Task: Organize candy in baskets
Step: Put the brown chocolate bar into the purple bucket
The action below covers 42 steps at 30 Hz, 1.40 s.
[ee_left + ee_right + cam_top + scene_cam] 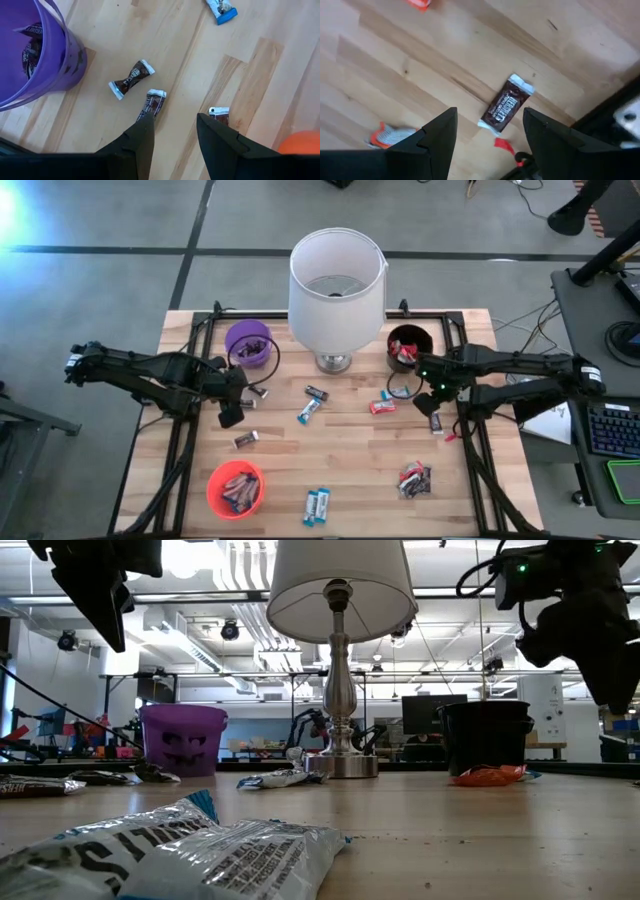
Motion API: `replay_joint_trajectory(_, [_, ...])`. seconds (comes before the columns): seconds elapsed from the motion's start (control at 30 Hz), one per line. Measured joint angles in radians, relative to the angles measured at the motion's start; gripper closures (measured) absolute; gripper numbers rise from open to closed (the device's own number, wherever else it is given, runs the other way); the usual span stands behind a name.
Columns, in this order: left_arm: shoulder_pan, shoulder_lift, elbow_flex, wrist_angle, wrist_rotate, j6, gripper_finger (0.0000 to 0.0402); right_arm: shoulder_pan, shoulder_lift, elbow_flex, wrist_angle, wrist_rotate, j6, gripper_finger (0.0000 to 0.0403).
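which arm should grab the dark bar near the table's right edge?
Right. The right gripper hovers open directly above that dark bar, fingers straddling it. The left gripper is across the table by the purple basket.

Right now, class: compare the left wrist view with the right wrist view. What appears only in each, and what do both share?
Only the left wrist view shows the purple basket holding dark candy, two loose dark brown bars beside it, and a blue-and-white bar.

Only the right wrist view shows a single dark brown Hershey's bar between the open right gripper and red wrappers.

Both show the wooden table and open fingers, with the left gripper empty too.
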Motion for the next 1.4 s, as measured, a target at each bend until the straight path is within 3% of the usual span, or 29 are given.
replay_joint_trajectory(0.33, [0.000,0.000,0.000,0.000,0.000,0.000,0.0272,0.004,0.000,-0.058,0.028,-0.001,-0.122,0.0186])
replay_joint_trajectory(0.67, [0.000,0.000,0.000,0.000,0.000,0.002,0.0272,0.004,0.004,-0.133,0.126,-0.011,0.035,0.0186])
replay_joint_trajectory(0.83, [0.000,0.000,0.000,0.000,0.000,0.035,0.0272,0.004,0.025,-0.137,0.132,-0.059,-0.029,0.0186])
replay_joint_trajectory(1.4, [0.000,0.000,0.000,0.000,0.002,0.042,0.0272,0.046,0.217,-0.137,0.129,-0.084,0.105,0.0186])
